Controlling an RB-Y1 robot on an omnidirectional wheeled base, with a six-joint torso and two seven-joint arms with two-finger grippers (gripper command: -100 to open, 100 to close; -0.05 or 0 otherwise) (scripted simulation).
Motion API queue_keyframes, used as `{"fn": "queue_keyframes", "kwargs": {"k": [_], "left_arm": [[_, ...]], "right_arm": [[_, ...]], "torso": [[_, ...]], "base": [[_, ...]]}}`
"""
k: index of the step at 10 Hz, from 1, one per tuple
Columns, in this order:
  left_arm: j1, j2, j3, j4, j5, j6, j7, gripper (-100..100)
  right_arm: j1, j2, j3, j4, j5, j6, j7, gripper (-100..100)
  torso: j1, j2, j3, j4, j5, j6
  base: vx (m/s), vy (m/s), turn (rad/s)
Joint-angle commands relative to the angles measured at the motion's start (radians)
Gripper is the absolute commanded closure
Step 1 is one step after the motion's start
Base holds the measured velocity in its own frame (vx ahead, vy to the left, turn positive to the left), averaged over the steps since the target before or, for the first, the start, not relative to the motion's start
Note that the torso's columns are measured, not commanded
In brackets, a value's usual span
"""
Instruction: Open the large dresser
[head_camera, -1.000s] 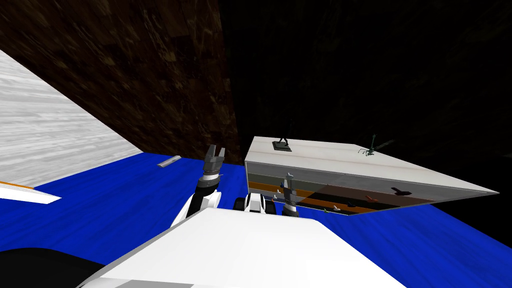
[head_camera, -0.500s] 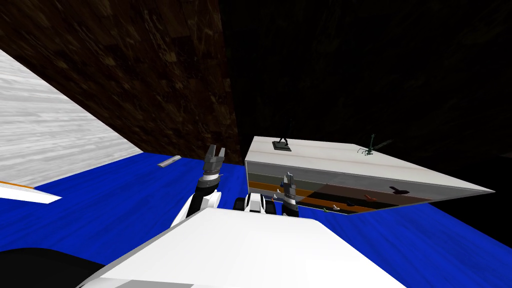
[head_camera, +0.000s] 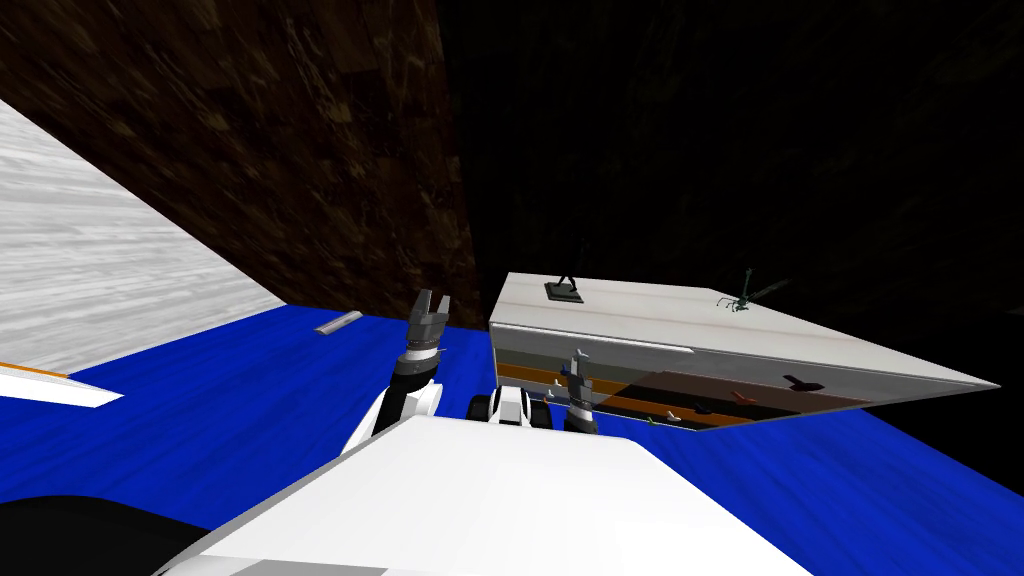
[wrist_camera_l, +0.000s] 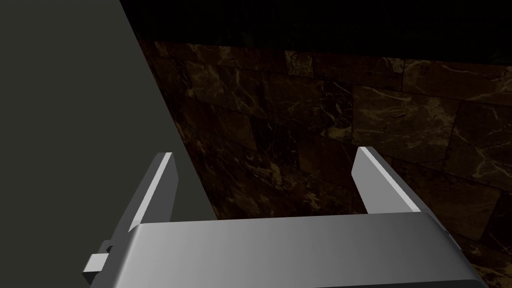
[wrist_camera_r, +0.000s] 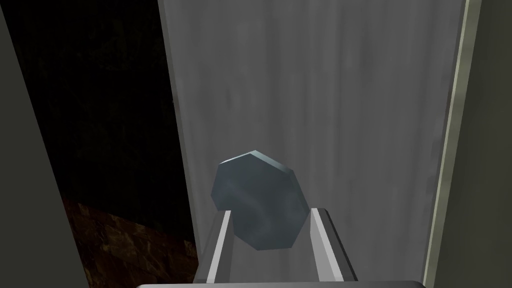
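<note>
Head view: the large dresser (head_camera: 720, 330) stands on the blue floor (head_camera: 250, 400), ahead and to my right, against a dark brown marbled wall (head_camera: 300, 150). The right gripper (head_camera: 578, 368) is at the dresser's drawer fronts near its left end, too small there to read its fingers. The left gripper (head_camera: 430, 308) is raised over the floor, just beside the dresser's left end. A small dark statuette (head_camera: 563, 289) stands on the dresser top.

Left wrist view: the left gripper (wrist_camera_l: 266, 157) has its two fingers spread wide, holding and touching nothing; a flat dark grey surface (wrist_camera_l: 65, 125) lies beside one finger.

Right wrist view: the right gripper (wrist_camera_r: 270, 216) is clamped on a blue-grey, many-sided knob (wrist_camera_r: 255, 187), one finger pressing each side. The knob sits on a grey drawer front (wrist_camera_r: 320, 100). Its stem is hidden. Beyond the drawer front's edge is a black area.
</note>
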Motion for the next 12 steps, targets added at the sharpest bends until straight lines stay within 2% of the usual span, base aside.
{"fn": "queue_keyframes", "kwargs": {"k": [1,3,6,7,11,12], "left_arm": [[0.0,0.0,0.0,0.0,0.0,0.0,0.0,0],[0.0,0.0,0.0,0.0,0.0,0.0,0.0,0],[0.0,0.0,0.0,0.0,0.0,0.0,0.0,0],[0.0,0.0,0.0,0.0,0.0,0.0,0.0,0],[0.0,0.0,0.0,0.0,0.0,0.0,0.0,0],[0.0,0.0,0.0,0.0,0.0,0.0,0.0,0]], "right_arm": [[0.005,-0.008,-0.001,-0.034,-0.001,-0.021,0.012,100],[0.009,-0.019,-0.003,-0.079,-0.003,-0.053,0.028,100],[0.012,-0.027,-0.005,-0.113,-0.005,-0.078,0.04,100],[0.02,-0.022,0.003,-0.095,-0.005,-0.083,0.039,100],[0.046,-0.027,0.015,-0.138,0.021,-0.068,0.043,100],[0.051,-0.026,0.02,-0.127,0.017,-0.085,0.045,100]], "torso": [[0.0,0.0,0.0,0.0,0.0,0.0],[0.001,0.009,0.004,0.004,0.002,0.001],[0.003,0.005,0.0,0.007,0.006,0.001],[0.004,0.003,-0.001,0.008,0.007,0.002],[0.001,0.008,0.002,0.007,0.005,0.002],[0.002,0.008,0.002,0.009,0.006,0.003]], "base": [[-0.082,-0.001,-0.037],[-0.185,0.019,-0.057],[-0.14,0.002,-0.022],[-0.034,-0.003,-0.001],[-0.152,-0.008,-0.045],[-0.071,0.004,-0.004]]}}
